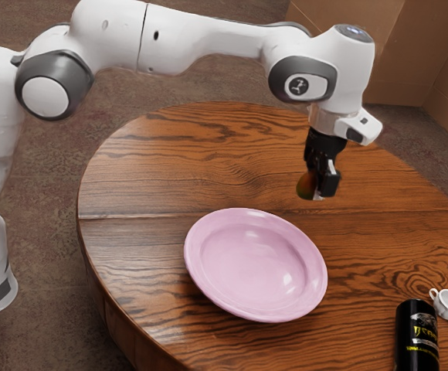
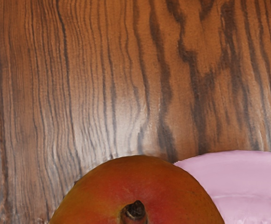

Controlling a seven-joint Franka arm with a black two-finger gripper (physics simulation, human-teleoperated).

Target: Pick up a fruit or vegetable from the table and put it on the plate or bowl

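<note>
Grips mango (image 1: 307,186) in claw (image 1: 317,185), fingers clamped on both sides. Hangs clear above table (image 1: 170,154), near far rim of pink plate (image 1: 255,267), stem toward wrist camera. Toward exterior view's right, at table edge: black can (image 1: 417,334), white cup (image 1: 447,303), close together.

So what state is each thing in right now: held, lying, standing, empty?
Red-and-orange stemmed fruit: held in the air above the round wooden table.
Black two-finger claw: shut on the fruit.
Pink round plate: flat on the table, empty.
Black can: standing upright.
Small white cup: beside the can; upright or tipped, cannot tell.
</note>
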